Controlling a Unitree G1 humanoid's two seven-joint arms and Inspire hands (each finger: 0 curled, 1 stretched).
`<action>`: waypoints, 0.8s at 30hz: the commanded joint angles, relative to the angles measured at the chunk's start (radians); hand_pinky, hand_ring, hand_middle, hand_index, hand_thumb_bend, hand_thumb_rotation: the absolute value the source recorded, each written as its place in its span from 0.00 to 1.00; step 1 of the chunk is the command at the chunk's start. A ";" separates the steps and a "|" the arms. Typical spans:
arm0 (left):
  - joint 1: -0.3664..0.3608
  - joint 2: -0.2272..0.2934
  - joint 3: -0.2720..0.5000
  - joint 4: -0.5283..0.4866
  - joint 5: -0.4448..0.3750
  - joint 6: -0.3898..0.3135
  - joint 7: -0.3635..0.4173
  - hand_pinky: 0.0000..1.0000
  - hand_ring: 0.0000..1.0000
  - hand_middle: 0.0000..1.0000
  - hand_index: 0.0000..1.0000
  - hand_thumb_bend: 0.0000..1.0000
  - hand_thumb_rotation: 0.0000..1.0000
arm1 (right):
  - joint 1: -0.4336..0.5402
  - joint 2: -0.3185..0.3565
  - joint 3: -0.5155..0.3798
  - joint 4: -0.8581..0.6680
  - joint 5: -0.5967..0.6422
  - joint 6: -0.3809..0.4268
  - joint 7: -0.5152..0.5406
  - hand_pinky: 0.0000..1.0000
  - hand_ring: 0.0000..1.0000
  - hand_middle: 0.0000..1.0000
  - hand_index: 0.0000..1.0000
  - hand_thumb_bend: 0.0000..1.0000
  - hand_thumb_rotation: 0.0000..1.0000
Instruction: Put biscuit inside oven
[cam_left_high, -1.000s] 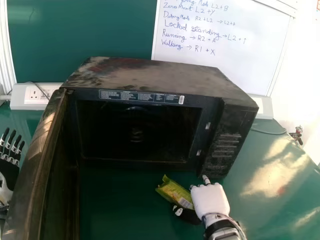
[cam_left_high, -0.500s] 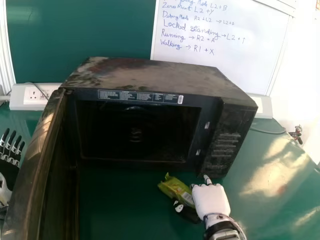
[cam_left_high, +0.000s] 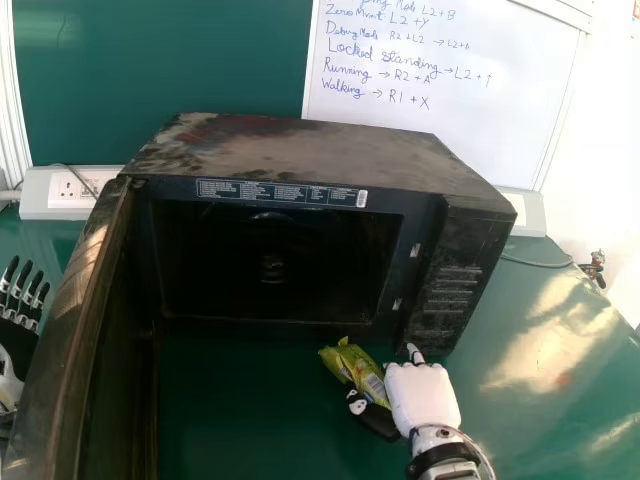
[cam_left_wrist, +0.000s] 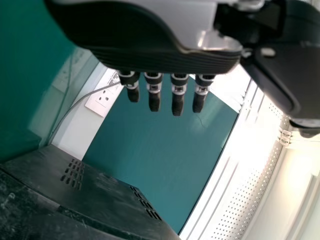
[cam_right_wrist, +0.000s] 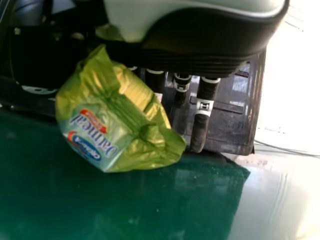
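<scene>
A: What has been changed since the earlier frames?

B: The biscuit packet (cam_left_high: 345, 362) has been shifted slightly toward the head view's right and toward the oven (cam_left_high: 300, 140), and its upper end has been tilted a little. The oven and its open door (cam_left_high: 75, 310) have been left as they were.

A: And how is the packet held?

B: It is gripped by the right hand (cam_left_high: 422, 395), between the thumb (cam_left_high: 378, 422) and curled fingers, while one finger is pointed toward the oven's lower right corner. The back of the hand is turned up, and the packet is held outside the cavity, in front of the oven.

A: The left hand (cam_left_high: 15, 345)?

B: It is held beside the door's outer side, at the head view's left edge, with its fingers relaxed and extended.

A: Is any writing seen?

B: Handwritten lines are seen on the whiteboard (cam_left_high: 450, 140), a printed strip (cam_left_high: 280, 193) is fixed above the cavity, and red and blue print is carried on the packet's pale label (cam_right_wrist: 92, 137).
</scene>
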 joint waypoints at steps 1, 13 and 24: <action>0.029 -0.033 -0.004 0.028 -0.001 -0.004 0.001 0.98 0.76 0.82 0.98 0.00 0.00 | 0.004 -0.003 -0.010 0.002 0.010 -0.002 -0.024 0.53 0.54 0.48 0.50 0.53 0.00; 0.028 -0.032 -0.003 0.027 -0.002 -0.003 0.002 0.98 0.77 0.83 0.98 0.00 0.00 | 0.003 -0.004 -0.018 -0.005 0.023 0.003 -0.029 0.54 0.55 0.48 0.50 0.53 0.00; 0.024 -0.033 -0.004 0.031 0.000 -0.005 0.006 0.92 0.76 0.82 0.97 0.00 0.00 | -0.005 0.000 -0.041 -0.048 0.036 0.006 -0.012 0.57 0.58 0.49 0.51 0.53 0.00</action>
